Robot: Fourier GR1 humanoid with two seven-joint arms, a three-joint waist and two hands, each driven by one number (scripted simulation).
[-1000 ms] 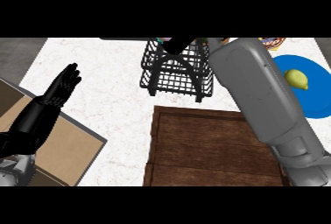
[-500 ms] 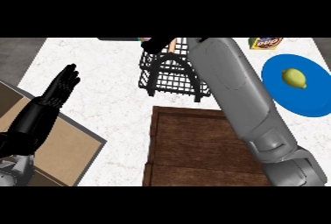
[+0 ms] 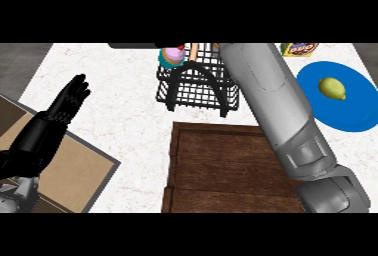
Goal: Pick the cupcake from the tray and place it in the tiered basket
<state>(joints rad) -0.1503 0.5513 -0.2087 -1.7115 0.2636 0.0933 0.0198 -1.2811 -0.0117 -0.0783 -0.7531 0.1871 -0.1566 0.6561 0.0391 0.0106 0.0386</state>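
Note:
The cupcake [image 3: 173,55], pink frosting in a teal wrapper, shows at the top of the black wire tiered basket [image 3: 196,90], by the view's upper edge. My right forearm reaches from the lower right up over the basket. The right hand [image 3: 148,45] is out of view beyond the upper edge, and whether it holds the cupcake is hidden. The brown wooden tray [image 3: 221,165] lies in front of the basket with nothing on it that I can see. My left hand [image 3: 69,100] rests open at the left, fingers up.
A blue plate [image 3: 354,110] with a lemon [image 3: 332,88] sits to the right of the basket. A small yellow packet [image 3: 300,49] stands at the back right. A tan board [image 3: 70,172] covers the lower left corner.
My right arm has swung left across the basket, uncovering the blue plate's left edge. The cupcake now shows at the basket's top. The left hand has not moved.

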